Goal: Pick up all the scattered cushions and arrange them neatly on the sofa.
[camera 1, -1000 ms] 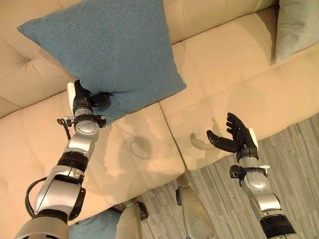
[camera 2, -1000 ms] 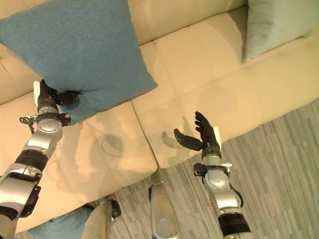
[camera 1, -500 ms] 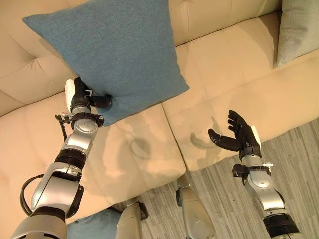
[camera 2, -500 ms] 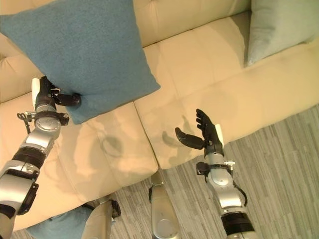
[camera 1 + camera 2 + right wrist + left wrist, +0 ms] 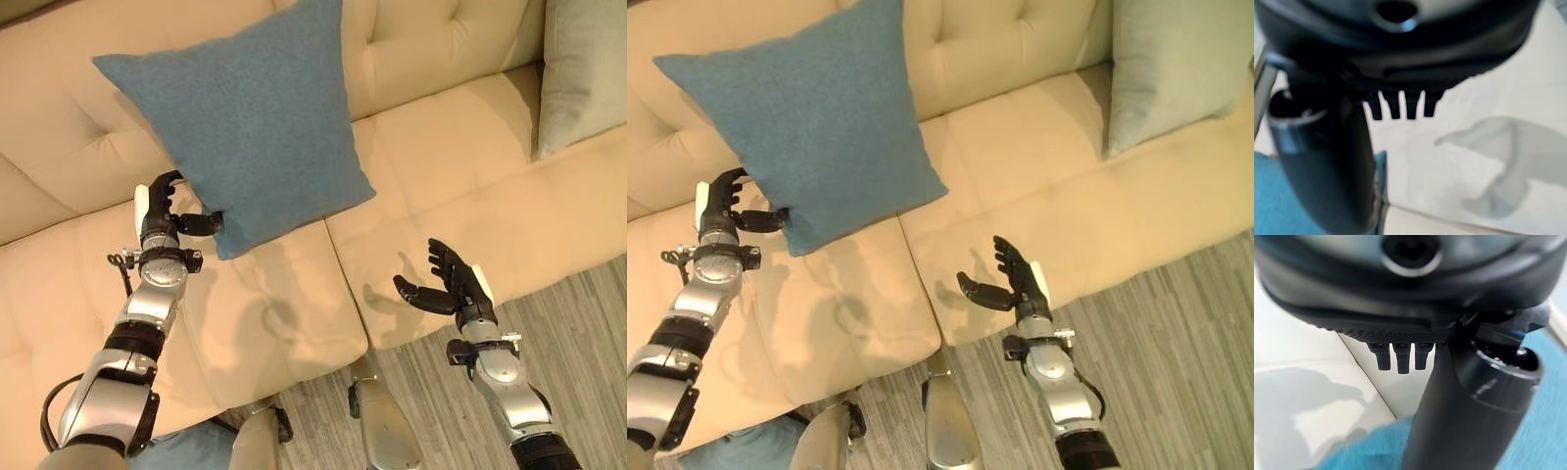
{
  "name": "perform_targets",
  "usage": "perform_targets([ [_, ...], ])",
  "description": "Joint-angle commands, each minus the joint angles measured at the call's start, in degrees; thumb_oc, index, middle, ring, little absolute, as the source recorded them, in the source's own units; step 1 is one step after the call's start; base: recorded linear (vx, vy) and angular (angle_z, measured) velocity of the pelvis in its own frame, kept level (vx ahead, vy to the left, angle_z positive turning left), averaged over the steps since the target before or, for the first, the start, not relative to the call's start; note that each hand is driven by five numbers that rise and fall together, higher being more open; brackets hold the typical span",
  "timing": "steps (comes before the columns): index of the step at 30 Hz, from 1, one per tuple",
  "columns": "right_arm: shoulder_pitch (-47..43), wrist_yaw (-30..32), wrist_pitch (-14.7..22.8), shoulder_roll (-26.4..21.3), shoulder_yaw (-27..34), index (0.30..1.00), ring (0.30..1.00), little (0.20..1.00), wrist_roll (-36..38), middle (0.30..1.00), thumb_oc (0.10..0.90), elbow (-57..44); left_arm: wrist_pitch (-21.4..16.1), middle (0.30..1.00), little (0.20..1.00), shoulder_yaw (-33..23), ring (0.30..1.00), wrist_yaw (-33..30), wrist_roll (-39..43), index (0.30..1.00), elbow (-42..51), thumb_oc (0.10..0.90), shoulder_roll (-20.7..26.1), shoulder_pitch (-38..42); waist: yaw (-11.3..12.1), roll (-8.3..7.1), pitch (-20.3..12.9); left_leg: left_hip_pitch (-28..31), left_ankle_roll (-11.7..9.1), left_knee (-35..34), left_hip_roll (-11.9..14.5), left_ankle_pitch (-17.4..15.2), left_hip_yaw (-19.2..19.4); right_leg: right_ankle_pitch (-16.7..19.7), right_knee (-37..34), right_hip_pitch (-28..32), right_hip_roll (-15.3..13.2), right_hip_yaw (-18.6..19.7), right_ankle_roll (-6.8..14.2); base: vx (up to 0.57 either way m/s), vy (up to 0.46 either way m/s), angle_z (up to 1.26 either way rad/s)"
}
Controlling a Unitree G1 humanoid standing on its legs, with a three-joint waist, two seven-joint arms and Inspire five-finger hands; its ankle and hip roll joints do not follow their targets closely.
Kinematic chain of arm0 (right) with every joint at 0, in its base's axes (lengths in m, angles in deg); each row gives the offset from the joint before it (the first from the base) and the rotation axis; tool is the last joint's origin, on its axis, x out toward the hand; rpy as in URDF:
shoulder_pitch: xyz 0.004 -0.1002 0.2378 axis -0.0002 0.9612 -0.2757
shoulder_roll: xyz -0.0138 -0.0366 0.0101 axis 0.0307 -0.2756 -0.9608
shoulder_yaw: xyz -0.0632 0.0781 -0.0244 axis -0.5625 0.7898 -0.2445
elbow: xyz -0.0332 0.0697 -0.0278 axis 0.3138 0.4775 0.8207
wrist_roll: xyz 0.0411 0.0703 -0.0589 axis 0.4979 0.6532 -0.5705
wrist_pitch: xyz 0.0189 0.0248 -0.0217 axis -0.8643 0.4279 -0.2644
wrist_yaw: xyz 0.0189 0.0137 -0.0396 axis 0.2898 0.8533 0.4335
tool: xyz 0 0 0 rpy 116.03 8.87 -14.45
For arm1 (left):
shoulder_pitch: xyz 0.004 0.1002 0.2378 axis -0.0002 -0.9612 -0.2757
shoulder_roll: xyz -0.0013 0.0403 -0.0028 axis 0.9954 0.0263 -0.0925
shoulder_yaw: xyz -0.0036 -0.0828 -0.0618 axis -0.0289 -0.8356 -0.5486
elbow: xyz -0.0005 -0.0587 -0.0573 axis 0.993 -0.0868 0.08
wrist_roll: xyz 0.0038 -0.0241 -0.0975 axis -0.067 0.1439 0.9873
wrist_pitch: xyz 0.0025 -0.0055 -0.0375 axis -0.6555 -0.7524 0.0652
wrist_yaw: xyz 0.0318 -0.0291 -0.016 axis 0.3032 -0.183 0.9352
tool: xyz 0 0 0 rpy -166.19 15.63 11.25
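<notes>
A large blue cushion (image 5: 245, 127) stands on its bottom edge on the cream sofa (image 5: 274, 313) and leans against its backrest. My left hand (image 5: 162, 211) is at the cushion's lower left edge. Its fingers are spread open, and the thumb tip reaches the cushion's edge; the left wrist view shows straight fingers (image 5: 1398, 360) with blue cloth (image 5: 1371, 448) past them. My right hand (image 5: 1016, 284) hovers open, palm turned inward, over the front edge of the right seat and holds nothing. A pale grey-green cushion (image 5: 583, 69) leans at the sofa's right end.
Another blue cushion (image 5: 725, 455) lies low at the lower left, in front of the sofa. Striped grey flooring (image 5: 578, 333) runs along the sofa's front at the right. The two seat pads between my hands are bare.
My left hand has opened and released the blue cushion's corner it was pinching. The cushion now leans on the backrest. The view shifted, and my right hand stayed at about the same height.
</notes>
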Motion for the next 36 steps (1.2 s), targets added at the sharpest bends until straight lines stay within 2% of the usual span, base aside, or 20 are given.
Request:
perform_targets([
  [1,5.09,-0.97,1.8,-1.31,4.19,0.9,0.9,0.9,-1.61,0.9,0.8,-4.75,-6.22,0.9,0.9,-4.48,0.9,0.66,1.27,0.9,3.99,0.8,1.03,-6.11,2.65,1.22,-8.97,1.14,-0.75,0.31,-1.26,-5.91,-1.78,-16.83,11.32,-0.32,3.51,-2.79,-1.27,-0.03,-0.03,0.22],
  [7,6.35,-2.06,0.38,0.32,5.91,0.9,0.9,0.9,-2.6,0.9,0.8,-2.63,-6.62,0.9,0.9,-6.31,0.9,3.98,1.51,0.9,10.74,0.8,-5.3,-20.26,4.91,1.86,-11.4,3.04,-0.9,0.31,-1.42,-5.49,-3.4,-17.9,11.03,3.59,3.61,-4.79,-1.78,-0.02,-0.018,0.25],
  [10,5.84,-2.13,-0.06,-0.3,5.82,0.9,0.9,0.9,-5.98,0.9,0.8,-0.09,-6.32,0.9,0.9,-5.86,0.9,6.08,0.51,0.9,11.81,0.8,-7.27,-25.46,6.07,2.22,-12.76,3.98,-0.97,0.31,-1.5,-5.17,-4.31,-18.43,11.29,5.6,3.51,-5.96,-1.95,-0.02,-0.022,0.22],
  [11,4.57,-2.37,-0.56,-1.06,4.86,0.9,0.9,0.9,-8.33,0.9,0.8,4.15,-5.91,0.9,0.9,-5.04,0.9,8.31,-0.05,0.9,11.36,0.8,-8.13,-28.16,7.13,2.25,-13.62,4.99,-0.96,0.31,-1.54,-5.01,-5.0,-18.83,11.24,7.32,3.51,-6.72,-2.11,-0.01,-0.03,0.24],
  [14,4.0,-2.16,-0.59,-1.1,4.33,0.9,0.9,0.9,-8.68,0.9,0.8,7.02,-5.74,0.9,0.9,-4.52,0.9,9.24,-1.05,0.9,11.55,0.8,-8.2,-29.88,7.53,2.14,-13.99,5.64,-0.94,0.31,-1.64,-4.97,-5.42,-18.83,10.84,8.54,3.58,-7.05,-2.13,0.0,-0.027,0.26],
  [15,3.12,-2.44,-1.21,-1.39,2.82,0.9,0.9,0.9,-11.06,0.9,0.8,13.3,-5.19,0.9,0.9,-3.47,0.9,11.73,-2.05,0.9,9.93,0.8,-8.95,-32.43,8.64,1.94,-15.08,6.57,-0.9,0.31,-1.7,-4.83,-6.07,-18.94,9.79,10.55,3.67,-7.72,-2.14,0.02,-0.045,0.21],
  [20,3.6,-2.0,-2.0,0.16,2.18,0.9,0.9,0.9,-13.2,0.9,0.8,24.49,-4.02,0.9,0.9,-3.04,0.9,13.69,-4.45,0.9,1.74,0.8,-11.1,-37.14,10.57,1.22,-15.97,8.83,-0.88,0.31,-1.69,-4.23,-7.24,-19.23,6.4,15.6,4.33,-9.0,-2.5,0.04,-0.053,0.17],
  [21,3.58,-1.99,-1.96,0.16,2.17,0.9,0.9,0.9,-13.19,0.9,0.8,24.55,-4.04,0.9,0.9,-3.04,0.9,13.69,-4.45,0.9,1.71,0.8,-11.1,-37.13,10.51,1.22,-15.85,8.97,-0.89,0.31,-1.71,-4.25,-7.29,-19.2,6.29,15.81,4.33,-9.06,-2.5,0.01,-0.086,0.31],
  [22,3.58,-1.25,-2.18,1.43,2.13,0.9,0.9,0.9,-12.34,0.9,0.8,29.35,-3.59,0.9,0.9,-2.99,0.9,13.68,-3.5,0.9,-3.01,0.8,-12.62,-37.68,11.15,0.79,-14.95,8.41,-1.16,2.12,-1.77,-3.76,-7.89,-19.2,5.19,16.89,4.11,-10.14,-2.76,-0.03,-0.049,0.4],
  [23,3.49,-1.24,-2.12,1.44,2.11,0.9,0.9,0.9,-12.32,0.9,0.8,29.45,-3.64,0.9,0.9,-3.0,0.9,13.67,-3.5,0.9,-3.09,0.8,-12.62,-37.61,11.05,0.78,-14.9,8.34,-1.16,2.25,-1.79,-3.81,-7.98,-19.19,5.14,16.94,4.11,-10.23,-2.76,-0.12,-0.075,0.44],
  [24,2.75,-0.52,-1.95,1.94,1.52,0.9,0.9,0.9,-12.05,0.9,0.8,32.3,-3.6,0.9,0.9,-2.86,0.9,13.35,-3.44,0.9,-7.12,0.8,-13.1,-36.88,11.46,0.26,-13.65,6.46,-1.45,4.83,-2.14,-3.92,-8.14,-18.98,4.84,16.88,3.65,-10.59,-2.98,-0.27,-0.054,0.29],
  [25,1.11,0.24,-2.25,2.42,0.09,0.9,0.9,0.9,-12.81,0.9,0.8,36.37,-3.42,0.9,0.9,-2.09,0.9,12.99,-3.98,0.9,-11.84,0.8,-13.8,-35.42,11.69,-0.63,-12.53,3.97,-1.07,8.88,-3.04,-5.68,-7.58,-18.39,5.06,15.38,2.78,-11.35,-3.32,-0.27,-0.051,0.25],
  [26,1.05,0.24,-2.23,2.42,0.09,0.9,0.9,0.9,-12.81,0.9,0.8,36.4,-3.43,0.9,0.9,-2.1,0.9,12.99,-3.98,0.9,-11.87,0.8,-13.8,-35.36,11.61,-0.61,-12.67,3.68,-1.05,8.93,-3.06,-5.6,-7.66,-18.29,5.03,15.18,2.77,-11.44,-3.31,-0.34,-0.033,0.38],
  [27,-0.14,0.66,-2.57,2.67,-1.54,0.9,0.9,0.9,-14.59,0.9,0.8,40.04,-3.33,0.9,0.9,-1.89,0.9,12.97,-5.05,0.9,-15.93,0.8,-14.64,-34.96,11.39,-1.77,-12.78,3.86,0.0,13.55,-3.93,-10.33,-6.36,-17.41,5.25,13.68,1.47,-11.79,-3.18,-0.16,-0.006,0.4],
  [28,-0.14,0.66,-2.57,2.67,-1.54,0.9,0.9,0.9,-14.59,0.9,0.8,40.05,-3.33,0.9,0.9,-1.89,0.9,12.97,-5.05,0.9,-15.93,0.8,-14.64,-34.96,11.36,-1.77,-12.83,3.8,0.0,13.56,-3.93,-10.32,-6.38,-17.41,5.25,13.63,1.46,-11.8,-3.18,-0.24,0.003,0.41],
  [29,-0.56,1.09,-2.54,2.73,-2.28,0.9,0.9,0.9,-15.63,0.9,0.8,42.51,-2.98,0.9,0.9,-1.66,0.9,12.92,-6.9,0.9,-20.95,0.8,-15.66,-35.19,11.08,-2.51,-13.25,5.39,0.61,18.65,-4.48,-14.05,-5.69,-16.46,5.04,13.11,0.88,-11.73,-3.1,-0.11,0.03,0.22],
  [30,-0.56,1.25,-2.5,2.74,-2.16,0.9,0.9,0.9,-15.67,0.9,0.8,43.38,-2.88,0.9,0.9,-1.41,0.9,12.84,-7.56,0.9,-23.06,0.8,-15.89,-35.1,10.65,-2.77,-13.67,6.1,0.8,20.11,-4.49,-15.13,-5.2,-16.11,4.96,12.8,0.63,-12.01,-3.08,-0.14,0.054,0.21],
  [32,-0.54,1.29,-2.6,2.94,-1.66,0.9,0.9,0.9,-15.57,0.9,0.8,45.61,-2.68,0.9,0.9,-0.93,0.9,13.23,-8.99,0.9,-25.77,0.8,-16.36,-35.19,9.79,-2.47,-14.1,10.59,0.79,20.11,-3.32,-17.53,-2.82,-15.8,5.03,12.64,0.59,-13.0,-2.87,-0.09,0.083,-0.01],
  [34,-0.8,1.42,-2.88,3.47,-1.13,0.9,0.9,0.9,-15.34,0.9,0.8,48.22,-2.48,0.9,0.9,-0.55,0.9,13.37,-10.2,0.9,-27.45,0.8,-16.65,-35.05,8.43,-1.88,-15.04,15.53,0.92,16.16,-3.05,-19.36,-0.76,-15.21,5.13,11.68,0.59,-14.52,-2.25,-0.09,0.118,0.17],
  [36,-1.24,1.38,-2.97,3.83,-0.98,0.9,0.9,0.9,-15.13,0.9,0.8,49.6,-2.17,0.9,0.9,-0.28,0.9,13.03,-11.0,0.9,-28.17,0.8,-16.73,-34.85,7.95,-1.76,-15.11,16.66,1.47,14.35,-3.45,-20.3,-0.25,-14.3,5.28,10.91,0.39,-15.14,-1.77,-0.11,0.136,0.46],
])
